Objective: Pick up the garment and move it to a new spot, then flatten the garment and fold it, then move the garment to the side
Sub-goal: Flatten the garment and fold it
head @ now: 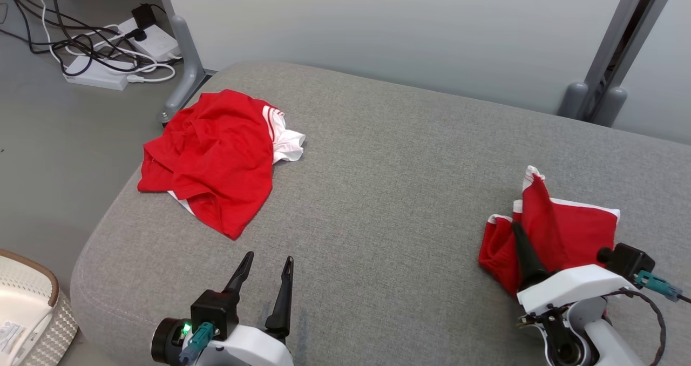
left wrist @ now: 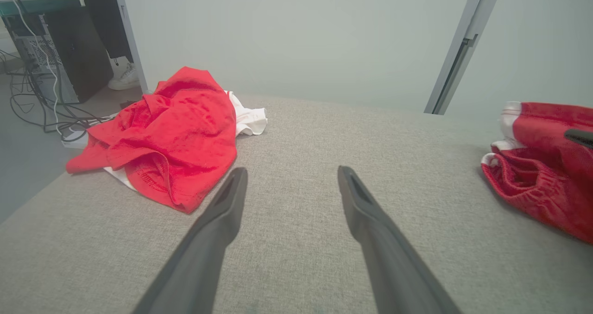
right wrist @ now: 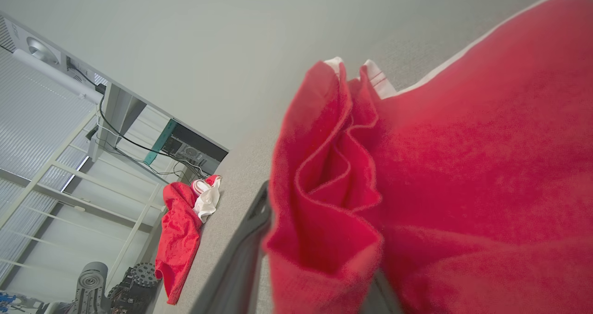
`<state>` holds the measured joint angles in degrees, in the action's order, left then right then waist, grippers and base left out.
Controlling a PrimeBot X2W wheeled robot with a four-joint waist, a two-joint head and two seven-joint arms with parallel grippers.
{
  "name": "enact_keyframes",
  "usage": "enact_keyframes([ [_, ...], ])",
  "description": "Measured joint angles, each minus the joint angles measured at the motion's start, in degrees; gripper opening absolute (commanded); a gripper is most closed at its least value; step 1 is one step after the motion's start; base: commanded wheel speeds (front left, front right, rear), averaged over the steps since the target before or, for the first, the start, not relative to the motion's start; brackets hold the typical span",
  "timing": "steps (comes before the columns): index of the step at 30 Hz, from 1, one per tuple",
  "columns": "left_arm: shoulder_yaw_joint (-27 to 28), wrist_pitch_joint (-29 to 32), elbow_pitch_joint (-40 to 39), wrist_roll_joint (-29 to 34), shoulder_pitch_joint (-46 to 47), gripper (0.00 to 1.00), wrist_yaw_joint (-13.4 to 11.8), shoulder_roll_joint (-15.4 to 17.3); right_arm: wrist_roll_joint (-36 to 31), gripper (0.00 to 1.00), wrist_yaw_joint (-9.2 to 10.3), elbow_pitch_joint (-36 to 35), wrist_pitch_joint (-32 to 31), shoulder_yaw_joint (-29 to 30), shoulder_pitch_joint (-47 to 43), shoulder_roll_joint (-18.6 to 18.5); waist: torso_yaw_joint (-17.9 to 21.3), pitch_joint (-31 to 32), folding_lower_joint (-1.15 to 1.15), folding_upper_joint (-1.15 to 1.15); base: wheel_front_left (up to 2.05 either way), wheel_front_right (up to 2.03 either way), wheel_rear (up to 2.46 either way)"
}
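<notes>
Jaws: left gripper spread wide and empty; right gripper partly apart around cloth.
Between the right fingers, a bunched fold of the red shorts, true pinch or only contact not possible to tell; shorts lying at right edge of the grey cushion, well apart from crumpled red and white shirt at far left.

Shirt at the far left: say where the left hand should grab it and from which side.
Grip the near hem corner of the shirt, coming low from the robot's side: it juts toward the open left hand and lies at the pile's edge.
</notes>
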<state>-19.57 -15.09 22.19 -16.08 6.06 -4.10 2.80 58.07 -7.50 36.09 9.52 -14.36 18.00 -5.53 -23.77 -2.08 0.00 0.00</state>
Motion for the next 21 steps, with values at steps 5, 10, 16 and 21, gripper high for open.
enact_keyframes([
  [5,-0.14,0.00,-0.01,-0.01,0.00,1.00,-0.02,0.00,0.09,1.00,0.00,-0.03,0.13,-3.32,0.47,0.22,-0.46,0.16,0.00,0.00,0.00,0.00,0.00],
  [10,-0.15,0.00,0.09,-0.18,-0.02,1.00,-0.09,-0.01,0.35,1.00,0.00,0.73,-0.52,-6.93,0.34,0.86,-0.58,0.25,0.00,0.00,0.00,0.00,0.00],
  [16,0.16,0.00,0.26,-0.13,-0.40,1.00,-0.10,0.01,1.91,1.00,0.00,3.00,-3.92,-11.27,-0.25,1.71,0.23,0.80,0.00,0.00,0.00,0.00,0.00],
  [21,0.79,0.00,0.20,0.30,-1.04,1.00,-0.18,0.00,2.83,1.00,0.00,1.82,-4.98,-13.78,-0.26,1.88,2.46,1.57,0.00,0.00,0.00,0.00,0.00],
])
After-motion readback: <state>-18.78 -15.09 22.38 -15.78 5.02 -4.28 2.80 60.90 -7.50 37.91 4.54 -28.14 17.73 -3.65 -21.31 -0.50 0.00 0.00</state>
